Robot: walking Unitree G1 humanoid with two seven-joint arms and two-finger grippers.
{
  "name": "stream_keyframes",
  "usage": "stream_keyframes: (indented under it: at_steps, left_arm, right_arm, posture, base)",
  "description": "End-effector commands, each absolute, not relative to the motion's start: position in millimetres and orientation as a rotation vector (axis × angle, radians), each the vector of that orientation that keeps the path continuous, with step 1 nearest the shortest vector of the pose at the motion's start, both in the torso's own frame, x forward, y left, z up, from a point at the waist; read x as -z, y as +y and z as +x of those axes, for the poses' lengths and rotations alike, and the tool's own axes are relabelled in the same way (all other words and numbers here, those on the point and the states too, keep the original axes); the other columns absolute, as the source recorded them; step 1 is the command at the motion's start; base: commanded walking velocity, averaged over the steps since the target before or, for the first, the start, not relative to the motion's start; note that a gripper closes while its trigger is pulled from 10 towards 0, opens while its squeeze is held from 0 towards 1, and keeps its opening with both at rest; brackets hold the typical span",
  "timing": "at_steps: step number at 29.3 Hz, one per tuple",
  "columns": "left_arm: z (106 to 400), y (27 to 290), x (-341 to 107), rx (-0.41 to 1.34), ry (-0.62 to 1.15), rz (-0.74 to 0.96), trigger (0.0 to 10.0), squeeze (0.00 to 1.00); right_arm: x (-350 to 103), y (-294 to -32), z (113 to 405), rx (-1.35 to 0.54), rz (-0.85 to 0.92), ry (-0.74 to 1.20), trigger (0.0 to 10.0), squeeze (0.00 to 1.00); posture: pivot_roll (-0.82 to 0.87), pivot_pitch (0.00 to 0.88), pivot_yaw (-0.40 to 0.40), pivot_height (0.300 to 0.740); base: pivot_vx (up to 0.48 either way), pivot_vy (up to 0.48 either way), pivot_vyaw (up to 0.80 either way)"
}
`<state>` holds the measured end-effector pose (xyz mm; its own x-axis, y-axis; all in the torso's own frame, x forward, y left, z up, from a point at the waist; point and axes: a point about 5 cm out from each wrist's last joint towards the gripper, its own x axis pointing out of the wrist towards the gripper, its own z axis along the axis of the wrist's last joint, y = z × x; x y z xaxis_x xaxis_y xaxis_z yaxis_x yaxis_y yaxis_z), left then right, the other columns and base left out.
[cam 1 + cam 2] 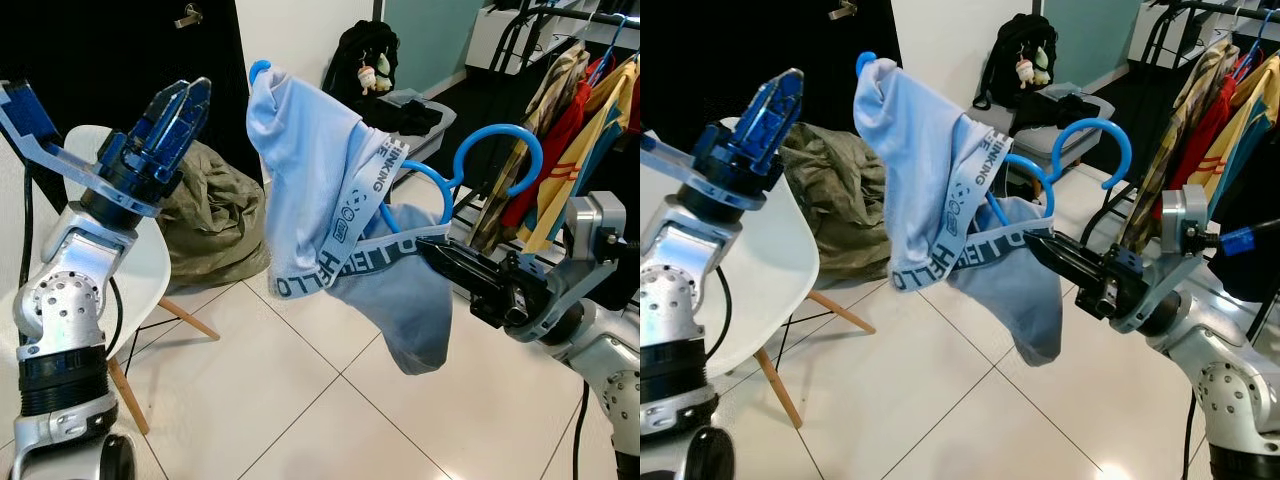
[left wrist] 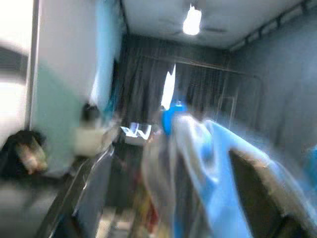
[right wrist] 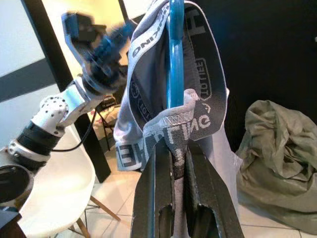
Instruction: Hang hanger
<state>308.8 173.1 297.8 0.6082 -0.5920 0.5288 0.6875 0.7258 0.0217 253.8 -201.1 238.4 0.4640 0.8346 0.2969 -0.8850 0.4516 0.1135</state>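
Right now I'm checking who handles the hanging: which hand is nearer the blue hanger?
Right. The right hand is clamped on the blue hanger through the light blue underwear draped over it. The left hand is raised apart from it, beside the white chair.

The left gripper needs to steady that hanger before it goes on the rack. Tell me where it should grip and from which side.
Best bet is the left end of the hanger, coming from the left, through the light blue underwear draped over the frame: the hook must stay free for the rack. The right gripper is clamped low on waistband and hanger, so the left gripper, raised to the left, should stay off that spot.
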Motion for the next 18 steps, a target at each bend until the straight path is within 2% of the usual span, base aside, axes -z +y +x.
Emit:
stream_keyframes:
  at_steps: [1, 6, 18]
  left_arm:
    - [307, 157, -292, 0.701, -0.520, 0.055, 10.0, 0.00]
    - [307, 144, -294, 0.637, -0.546, 0.200, 10.0, 0.00]
    - [306, 150, -299, 0.540, -0.596, 0.184, 10.0, 0.00]
  right_arm:
    - [-242, -193, 252, -1.103, 0.236, -0.220, 0.0, 0.00]
    - [-243, -190, 253, -1.111, 0.237, -0.219, 0.0, 0.00]
    - [-237, -192, 257, -1.079, 0.228, -0.199, 0.0, 0.00]
  posture:
    - [-0.05, 0.128, 0.064, 0.740]
    - [-0.04, 0.127, 0.062, 0.740]
    - [-0.03, 0.134, 0.075, 0.740]
  base:
    - [0.000, 0.000, 0.00]
    - [0.000, 0.000, 0.00]
    - [0.000, 0.000, 0.00]
